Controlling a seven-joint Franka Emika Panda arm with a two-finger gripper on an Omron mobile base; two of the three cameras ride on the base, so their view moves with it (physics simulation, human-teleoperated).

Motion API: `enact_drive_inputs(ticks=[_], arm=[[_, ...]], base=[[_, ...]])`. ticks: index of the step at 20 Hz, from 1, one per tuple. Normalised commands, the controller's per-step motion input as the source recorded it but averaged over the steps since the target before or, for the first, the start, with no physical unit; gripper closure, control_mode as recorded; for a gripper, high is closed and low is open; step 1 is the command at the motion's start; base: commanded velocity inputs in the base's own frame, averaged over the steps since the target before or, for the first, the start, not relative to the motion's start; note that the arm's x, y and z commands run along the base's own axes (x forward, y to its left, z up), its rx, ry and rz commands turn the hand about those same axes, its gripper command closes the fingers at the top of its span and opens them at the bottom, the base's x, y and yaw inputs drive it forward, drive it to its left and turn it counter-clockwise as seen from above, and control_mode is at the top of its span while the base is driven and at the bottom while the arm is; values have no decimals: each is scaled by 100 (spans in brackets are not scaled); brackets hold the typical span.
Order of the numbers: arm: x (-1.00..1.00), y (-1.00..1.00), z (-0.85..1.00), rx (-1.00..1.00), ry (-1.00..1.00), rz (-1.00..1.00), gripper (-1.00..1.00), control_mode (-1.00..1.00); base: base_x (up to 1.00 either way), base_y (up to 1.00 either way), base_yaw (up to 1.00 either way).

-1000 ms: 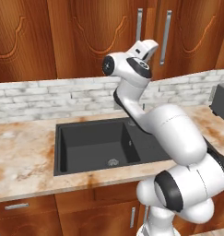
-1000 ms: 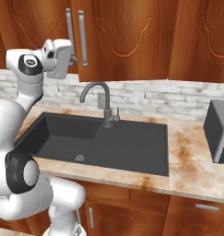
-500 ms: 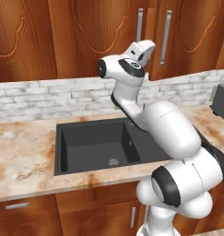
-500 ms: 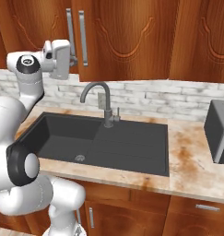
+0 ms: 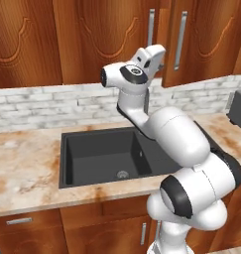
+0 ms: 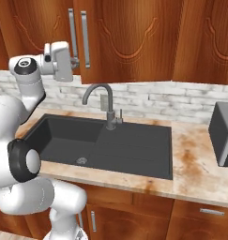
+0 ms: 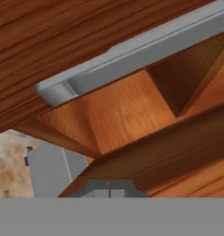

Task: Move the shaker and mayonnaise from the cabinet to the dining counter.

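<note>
Two doors of the reddish-brown cabinet face the white arm above the black sink. The gripper sits raised at the free edge of the ajar right-hand door, by its vertical silver bar handle, just above and left of the faucet; the handle's long axis runs upright, directly ahead of the jaws. Whether the jaws are spread or closed cannot be told. Shaker and mayonnaise are presumably behind the doors. No readable writing appears.

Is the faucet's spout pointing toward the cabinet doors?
No. In the right base view the faucet arches over and down toward the black sink, away from the cabinet.
</note>
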Motion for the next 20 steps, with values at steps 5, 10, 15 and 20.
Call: enact_drive_inputs(ticks=[5,10,15,20], arm=[[-57,-63,36,4,-21,-8,100,-100],[-62,-79,42,18,-21,-9,100,-100],[-69,-94,34,16,-13,-10,100,-100],[-77,-100,31,12,-14,-10,100,-100]], base=[[0,0,0],[0,0,0],[0,0,0],[0,0,0]])
